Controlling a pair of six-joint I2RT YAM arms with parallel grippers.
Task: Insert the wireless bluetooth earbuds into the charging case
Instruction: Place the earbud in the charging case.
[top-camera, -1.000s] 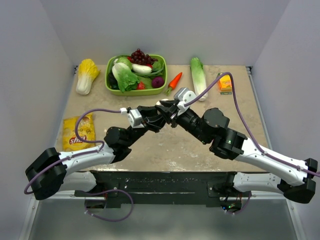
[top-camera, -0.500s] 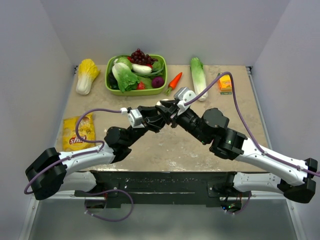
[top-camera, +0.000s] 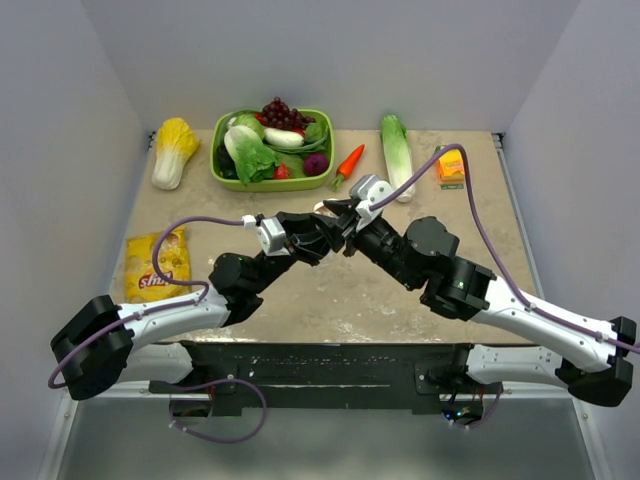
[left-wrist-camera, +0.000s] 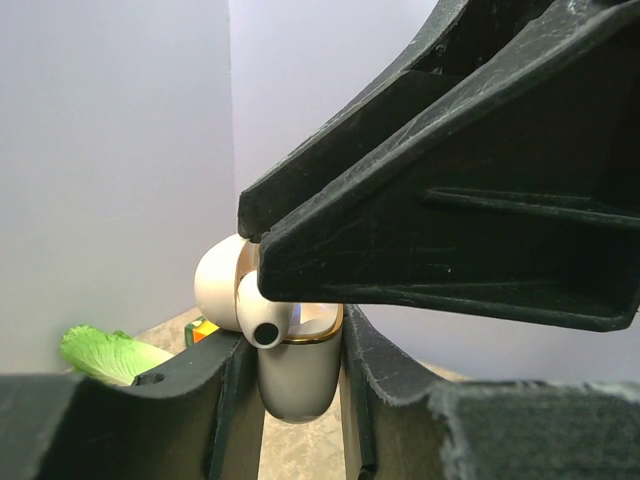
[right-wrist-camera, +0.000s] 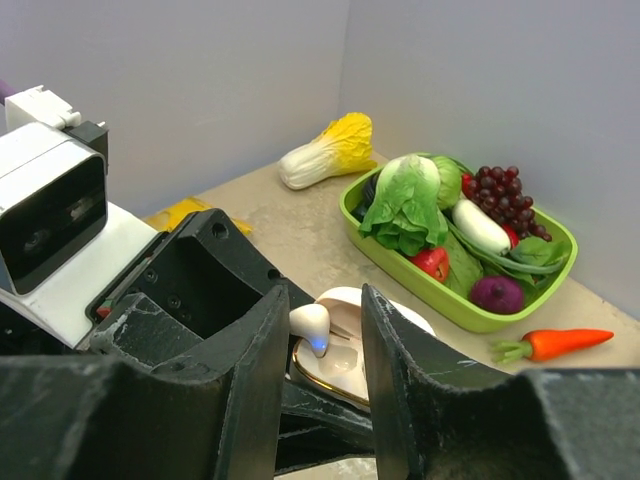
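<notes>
Under the left gripper (top-camera: 326, 226): tabletop (top-camera: 330, 300), beige, mottled, stone-look, matte. Well beyond the gripper, back wall (top-camera: 330, 60); to its left and right, side walls (top-camera: 60, 150). All plain pale lavender-grey. Light even, diffuse; shadows soft.

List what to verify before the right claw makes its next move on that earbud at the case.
1. Charging case clamped between the left claw fingers: ok.
2. Lid open, swung back from the case mouth: ok.
3. Earbud at the case mouth: ok. Fully seated: cannot tell, its head stands above the rim.
4. Right claw straddling the earbud, jaws apart with a gap on one side: ok.
5. Second earbud's whereabouts: cannot tell, no view shows it.
6. Green basket apart from both claws: ok, it sits farther back on the table.
</notes>
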